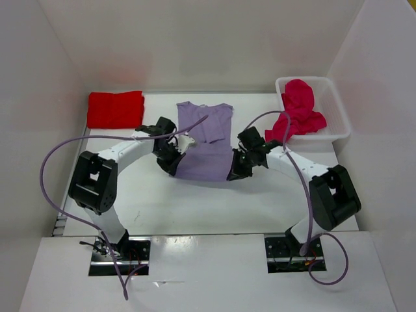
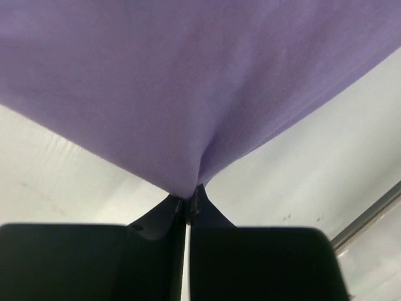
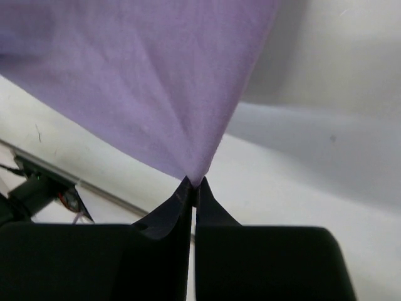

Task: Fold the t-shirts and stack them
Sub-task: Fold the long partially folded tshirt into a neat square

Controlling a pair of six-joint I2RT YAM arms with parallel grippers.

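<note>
The pale lavender t-shirt (image 1: pixel 205 140) lies spread at the table's middle back, both sleeves folded in. My left gripper (image 1: pixel 171 162) is shut on its near left hem corner, and my right gripper (image 1: pixel 235 170) is shut on its near right hem corner. Both corners are lifted off the table. In the left wrist view the lavender cloth (image 2: pixel 188 94) hangs from the pinched fingertips (image 2: pixel 188 199). The right wrist view shows the same cloth (image 3: pixel 138 81) at its fingertips (image 3: pixel 192 183). The bright red t-shirt (image 1: pixel 116 108) lies folded at the back left. The crimson t-shirt (image 1: pixel 300 114) spills out of the bin.
A white plastic bin (image 1: pixel 335 107) stands at the back right against the white wall. White walls enclose the table on three sides. Purple cables loop over both arms.
</note>
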